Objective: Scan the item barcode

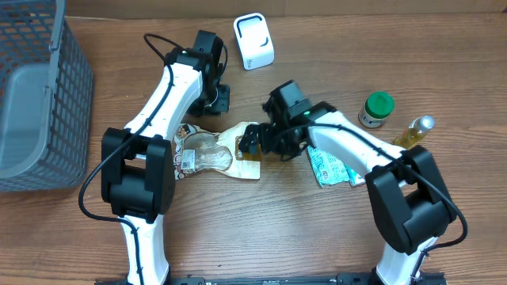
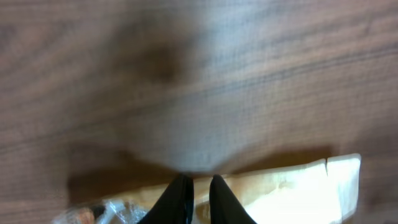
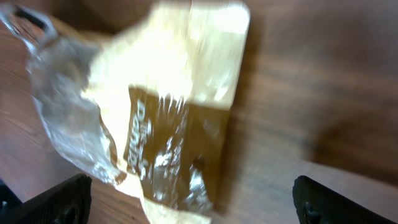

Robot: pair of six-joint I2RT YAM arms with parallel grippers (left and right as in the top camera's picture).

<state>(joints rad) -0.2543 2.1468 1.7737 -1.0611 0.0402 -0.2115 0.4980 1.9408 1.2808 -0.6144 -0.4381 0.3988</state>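
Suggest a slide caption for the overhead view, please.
Open right gripper over a clear snack bag at mid-table; white scanner behind, grey basket left, jar and bottle right.

The overhead camera stares straight down on the whole table [image 1: 317, 237]. Both wrist cameras sit close above the wood, looking out past their fingers [image 2: 180, 202], sharing the crinkly packet [image 3: 168, 124] just ahead.

white lettering on the snack bag [image 3: 180, 143], too blurred to read
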